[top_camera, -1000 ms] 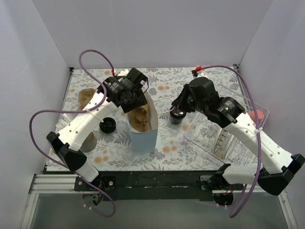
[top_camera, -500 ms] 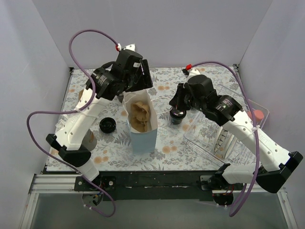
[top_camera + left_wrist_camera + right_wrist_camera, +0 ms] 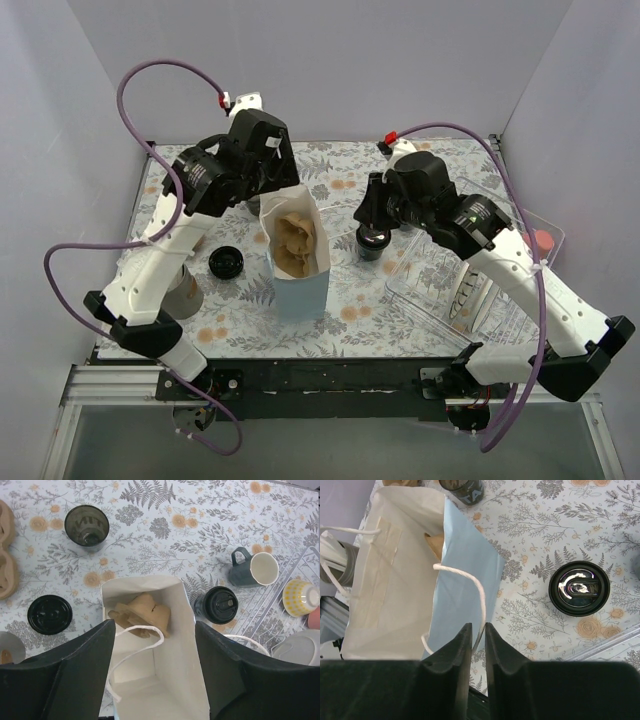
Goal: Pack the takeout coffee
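Observation:
The takeout coffee [image 3: 373,243], a small dark cup with a black lid [image 3: 579,588], stands upright on the table just right of the light-blue paper bag [image 3: 300,285]. The bag stands open with a brown cardboard piece [image 3: 142,615] inside. High over the bag's mouth, my left gripper [image 3: 154,626] is open and holds nothing. The coffee [image 3: 219,605] shows past its right finger. My right gripper [image 3: 475,627] hangs above the bag's right side, left of the coffee. Its jaws stand a narrow gap apart, with the bag's white string handle [image 3: 481,597] running between them.
A loose black lid [image 3: 226,262] and a grey cup [image 3: 187,295] sit left of the bag. A dark tumbler [image 3: 86,525] and a grey mug [image 3: 255,569] stand farther back. A clear plastic rack [image 3: 480,275] with dishes fills the right side. A brown carrier [image 3: 180,203] lies at far left.
My left arm has lifted up and back from the bag's mouth, its jaws spreading wider. The right jaws have parted slightly around the string handle.

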Action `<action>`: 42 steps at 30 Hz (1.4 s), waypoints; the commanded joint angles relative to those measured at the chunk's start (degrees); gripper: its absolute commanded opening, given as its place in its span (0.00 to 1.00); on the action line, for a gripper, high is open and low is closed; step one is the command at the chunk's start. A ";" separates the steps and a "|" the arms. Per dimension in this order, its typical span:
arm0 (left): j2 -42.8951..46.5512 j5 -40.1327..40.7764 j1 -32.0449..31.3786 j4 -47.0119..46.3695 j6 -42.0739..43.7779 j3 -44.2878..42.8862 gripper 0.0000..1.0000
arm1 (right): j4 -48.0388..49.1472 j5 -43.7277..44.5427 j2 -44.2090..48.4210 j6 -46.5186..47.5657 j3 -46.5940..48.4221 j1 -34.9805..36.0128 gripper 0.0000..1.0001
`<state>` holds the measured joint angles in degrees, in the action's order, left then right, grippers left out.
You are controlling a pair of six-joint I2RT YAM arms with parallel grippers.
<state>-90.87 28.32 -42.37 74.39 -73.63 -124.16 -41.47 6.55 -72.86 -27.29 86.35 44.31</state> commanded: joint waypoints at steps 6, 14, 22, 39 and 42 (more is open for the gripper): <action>14.82 3.86 0.18 1.30 -8.48 11.55 0.66 | 1.56 -6.19 1.41 10.93 8.04 -0.46 0.55; 20.28 4.20 0.36 -0.91 -6.97 21.74 0.73 | 7.72 -15.07 -8.25 27.63 13.76 -0.37 0.67; 30.75 1.57 0.36 -8.20 -8.64 33.53 0.74 | 9.48 -17.27 -19.42 36.15 19.03 -0.37 0.67; 25.85 2.18 0.36 -21.29 12.53 35.57 0.71 | -8.35 -7.79 -30.77 12.30 37.93 -0.37 0.64; 24.78 2.18 0.36 -28.14 20.69 36.96 0.74 | -12.92 -5.40 -26.21 4.03 34.34 -0.46 0.64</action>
<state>-65.12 29.78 -42.15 56.18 -64.29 -87.15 -46.52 -2.70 -105.16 -9.19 121.34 44.12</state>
